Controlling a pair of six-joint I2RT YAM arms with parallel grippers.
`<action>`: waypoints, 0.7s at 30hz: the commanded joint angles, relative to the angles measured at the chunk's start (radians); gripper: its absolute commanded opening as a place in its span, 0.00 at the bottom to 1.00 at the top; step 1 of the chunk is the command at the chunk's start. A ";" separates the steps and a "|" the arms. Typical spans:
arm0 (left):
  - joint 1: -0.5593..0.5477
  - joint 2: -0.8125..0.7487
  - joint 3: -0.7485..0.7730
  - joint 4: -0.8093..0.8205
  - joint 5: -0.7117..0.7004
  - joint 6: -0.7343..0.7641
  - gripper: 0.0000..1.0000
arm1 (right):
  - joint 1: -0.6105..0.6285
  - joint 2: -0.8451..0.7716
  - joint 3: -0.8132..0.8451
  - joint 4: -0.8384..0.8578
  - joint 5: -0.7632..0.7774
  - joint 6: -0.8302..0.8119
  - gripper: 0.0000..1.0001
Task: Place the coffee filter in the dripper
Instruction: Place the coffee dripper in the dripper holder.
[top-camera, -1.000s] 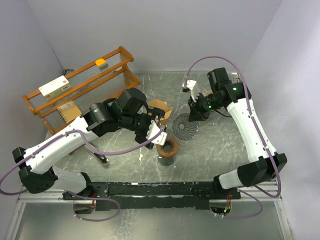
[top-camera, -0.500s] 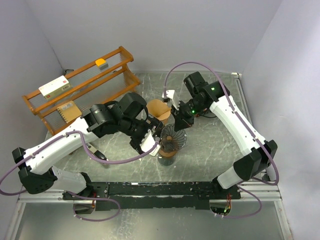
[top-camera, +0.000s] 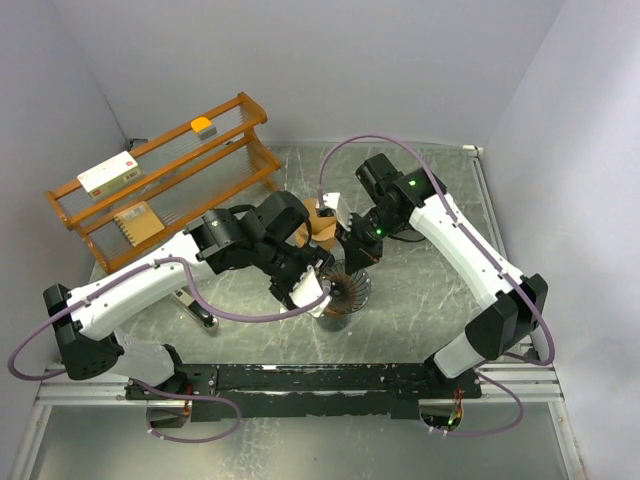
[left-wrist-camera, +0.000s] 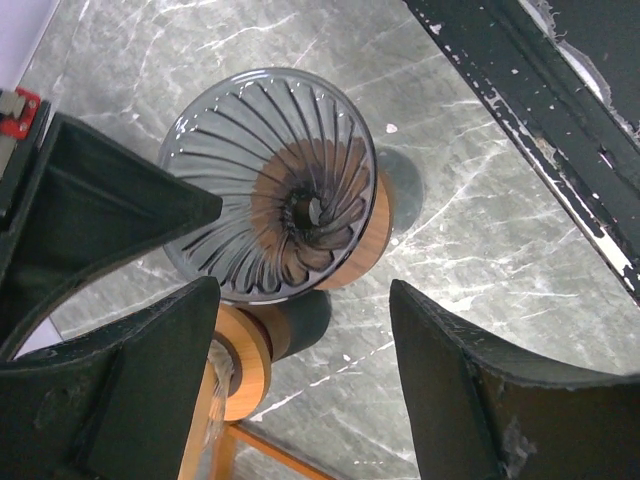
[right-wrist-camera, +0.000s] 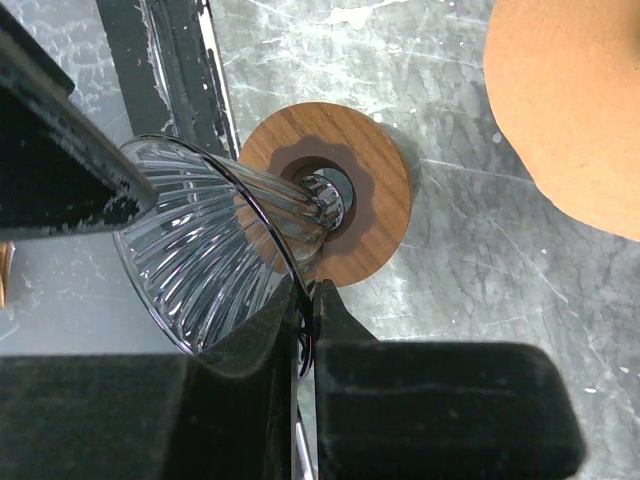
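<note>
While right gripper (right-wrist-camera: 305, 312) clamps the tilted dripper (right-wrist-camera: 200, 245) by its rim over a wooden base (right-wrist-camera: 378, 215) near counter (top-camera: 430, 300) front edge, left gripper (left-wrist-camera: 305, 300) stands open alongside.

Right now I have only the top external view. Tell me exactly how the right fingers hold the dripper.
Observer: The right wrist view shows the right fingers shut on the rim of the glass dripper, one inside and one outside.
Operator: Report where its narrow end sits.
Observer: At the hole of the wooden base ring. I cannot tell whether it is seated.
Operator: Check the left side.
Observer: The left wrist view shows the left fingers open near the glass dripper, gripping nothing.
</note>
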 joint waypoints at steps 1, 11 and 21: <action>-0.028 0.019 -0.001 -0.002 0.021 0.024 0.79 | 0.012 0.031 0.005 -0.011 -0.004 0.018 0.00; -0.090 0.063 -0.052 -0.013 -0.070 0.059 0.69 | 0.013 0.088 0.038 -0.009 0.020 0.041 0.00; -0.146 0.131 -0.041 0.015 -0.211 0.020 0.49 | 0.012 0.104 0.044 -0.007 0.030 0.044 0.00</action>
